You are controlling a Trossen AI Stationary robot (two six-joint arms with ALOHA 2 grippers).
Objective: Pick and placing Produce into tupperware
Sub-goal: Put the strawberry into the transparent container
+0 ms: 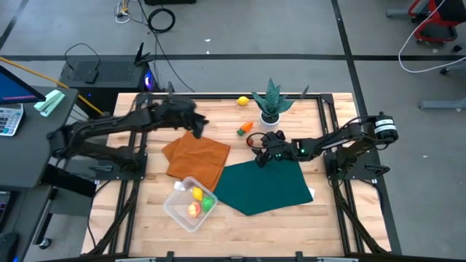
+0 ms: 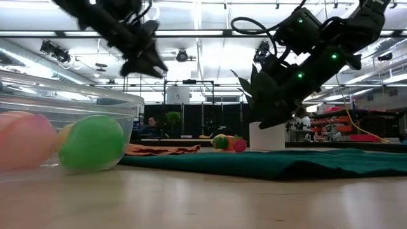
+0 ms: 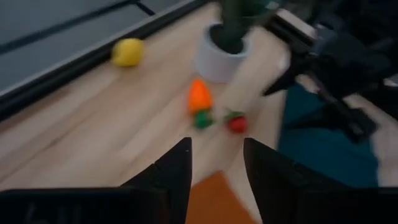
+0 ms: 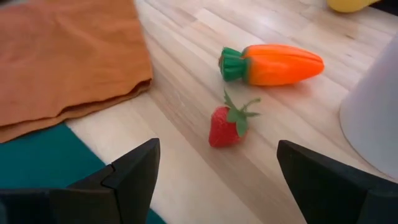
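The clear tupperware (image 1: 180, 206) stands at the near left of the table and holds yellow, peach-orange and green produce (image 1: 198, 203). An orange carrot (image 4: 273, 64), a red strawberry (image 4: 227, 124) and a yellow lemon (image 1: 242, 101) lie on the bare wood. My right gripper (image 4: 217, 165) is open just short of the strawberry, low over the table, and touches nothing. My left gripper (image 3: 216, 155) is open and empty, raised above the orange cloth's far edge, with the carrot (image 3: 199, 96) and strawberry (image 3: 236, 122) ahead of it.
A spiky green plant in a white pot (image 1: 271, 103) stands just beyond the carrot. An orange cloth (image 1: 196, 158) and a dark green cloth (image 1: 266, 187) lie mid-table, between the produce and the tub. Black rails run along the table's edges.
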